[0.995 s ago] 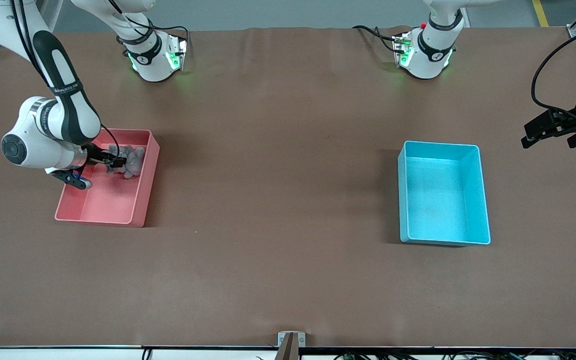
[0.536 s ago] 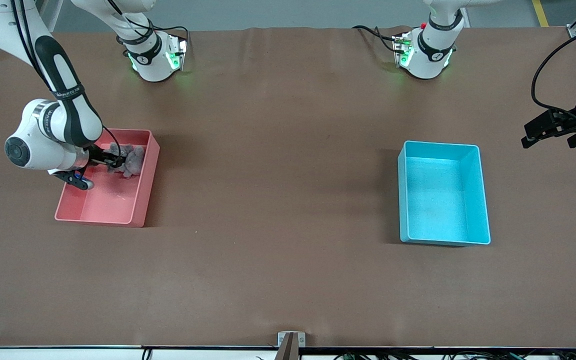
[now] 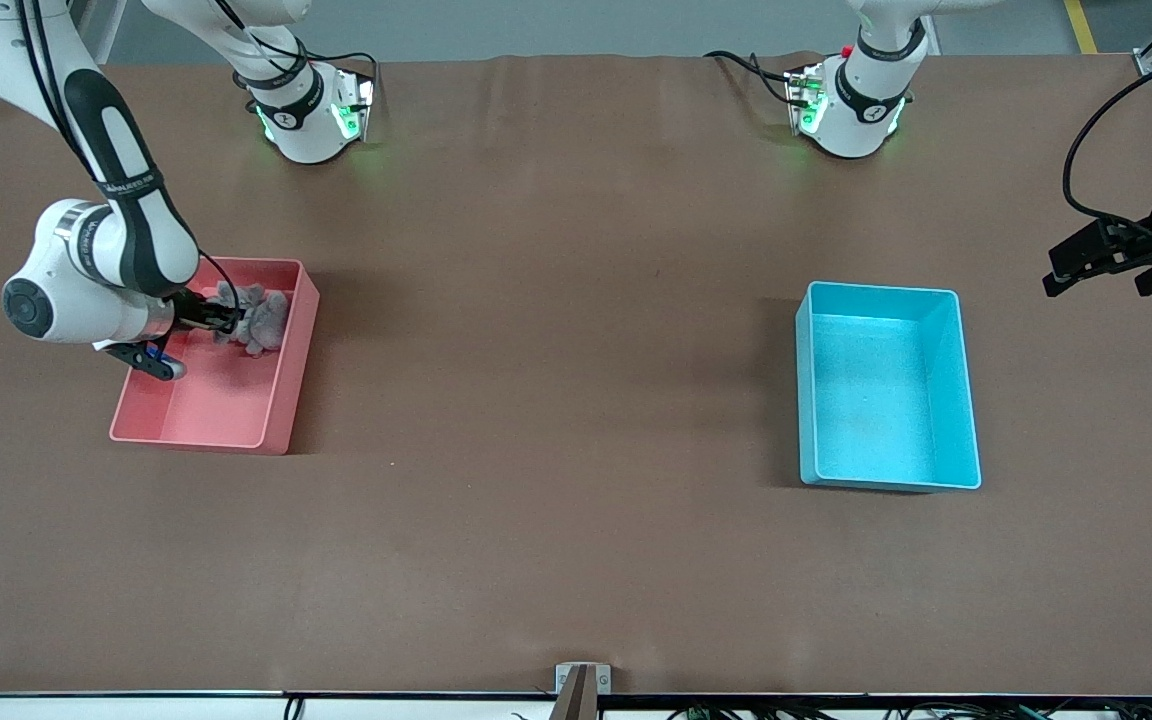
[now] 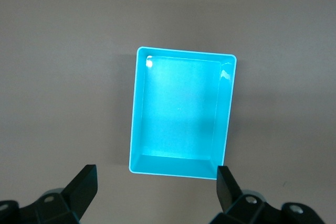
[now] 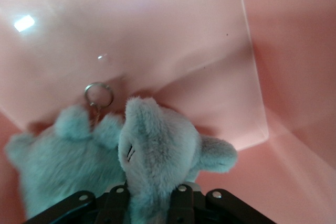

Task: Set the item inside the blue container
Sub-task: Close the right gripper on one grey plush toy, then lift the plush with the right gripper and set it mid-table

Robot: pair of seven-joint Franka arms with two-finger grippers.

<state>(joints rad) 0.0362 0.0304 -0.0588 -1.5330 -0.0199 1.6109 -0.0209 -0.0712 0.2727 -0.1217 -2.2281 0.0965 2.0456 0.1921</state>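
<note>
Fuzzy grey plush toy (image 5: pixel 152 150) (metal keyring (image 5: pixel 98 94)), glossy pink plastic bin (image 3: pixel 281 385), smooth blue container (image 3: pixel 966 400), matt brown worktop (image 3: pixel 556 400).

We see bare bench (image 3: pixel 556 400) between the pink bin (image 3: pixel 291 390) and the blue container (image 3: pixel 966 400), which are well apart. The right claw (image 3: pixel 236 322) sits hemmed in by the pink bin's walls, pinching a grey plush toy (image 3: pixel 261 320); the left claw (image 3: pixel 1101 272) hangs open beside the blue container.
</note>
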